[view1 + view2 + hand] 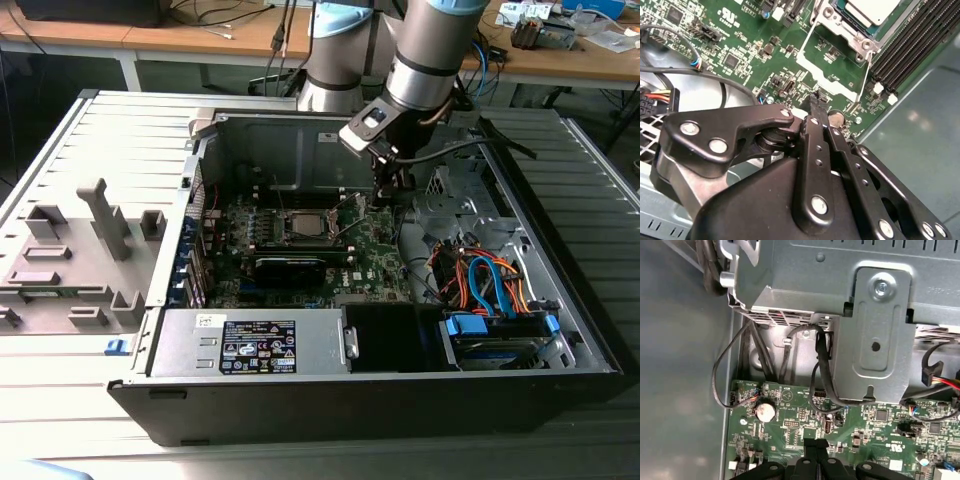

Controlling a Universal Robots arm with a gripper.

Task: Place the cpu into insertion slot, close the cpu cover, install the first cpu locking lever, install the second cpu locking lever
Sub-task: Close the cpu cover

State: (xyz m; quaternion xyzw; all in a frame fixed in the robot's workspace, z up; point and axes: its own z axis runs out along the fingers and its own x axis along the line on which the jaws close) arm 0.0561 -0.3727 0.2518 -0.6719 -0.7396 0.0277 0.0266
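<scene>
A: Exterior view: where did the cpu (303, 223) lie?
B: In the slot (325, 236), near, toward that view's left of my gripper (384, 203). My fingers (815, 145) were pressed together, empty, over the board (375, 255).

The exterior view looks down from well back over the whole open computer case (280, 150), while both wrist views sit close above its green motherboard (740, 45), sharing the board around the gripper (815, 102).
</scene>
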